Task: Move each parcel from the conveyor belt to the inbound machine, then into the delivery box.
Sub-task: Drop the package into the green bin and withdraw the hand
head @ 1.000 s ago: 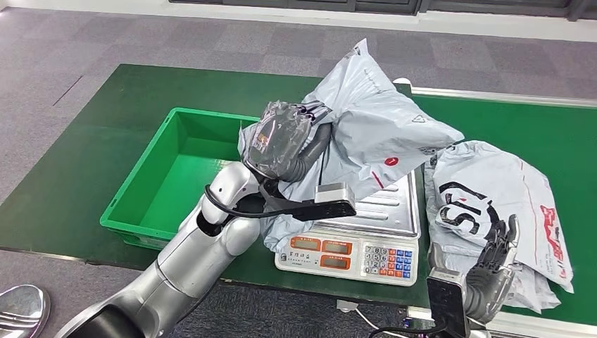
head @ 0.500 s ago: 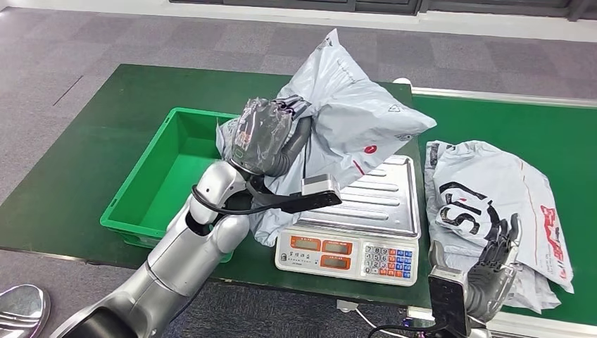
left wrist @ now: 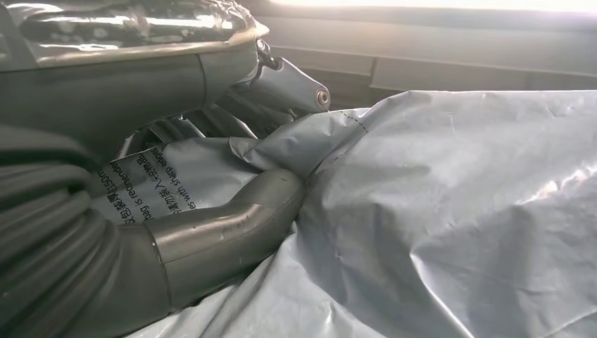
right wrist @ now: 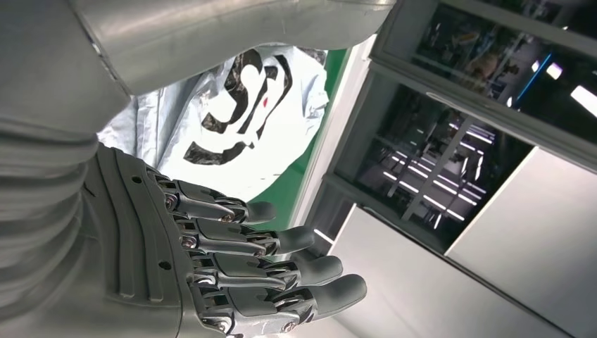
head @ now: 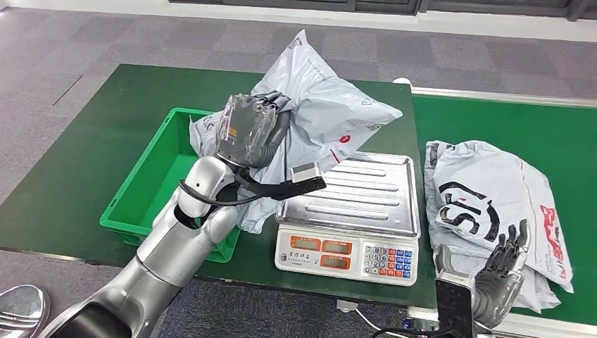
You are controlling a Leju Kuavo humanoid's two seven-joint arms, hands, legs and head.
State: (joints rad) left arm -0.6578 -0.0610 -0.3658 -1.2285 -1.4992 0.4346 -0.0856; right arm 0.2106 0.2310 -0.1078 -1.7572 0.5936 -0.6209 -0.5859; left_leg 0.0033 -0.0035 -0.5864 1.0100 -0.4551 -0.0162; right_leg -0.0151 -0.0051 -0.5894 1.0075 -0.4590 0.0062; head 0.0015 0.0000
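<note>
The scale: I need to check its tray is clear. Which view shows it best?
The head view: most of the scale shows, its tray bare where visible, the held parcel off to its left. Neither wrist view shows it.

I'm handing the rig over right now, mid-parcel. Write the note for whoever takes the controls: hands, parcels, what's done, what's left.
Left hand: grips the grey parcel, held in the air between the scale and the green box.
Right hand: holds nothing, fingers spread, at the near edge of the belt.
Second parcel, white with black print, lies on the belt.
Done: the grey parcel is off the scale's plate.
Left: set it down in the green box, which looks empty where visible, then take the second parcel to the scale and into the box.
</note>
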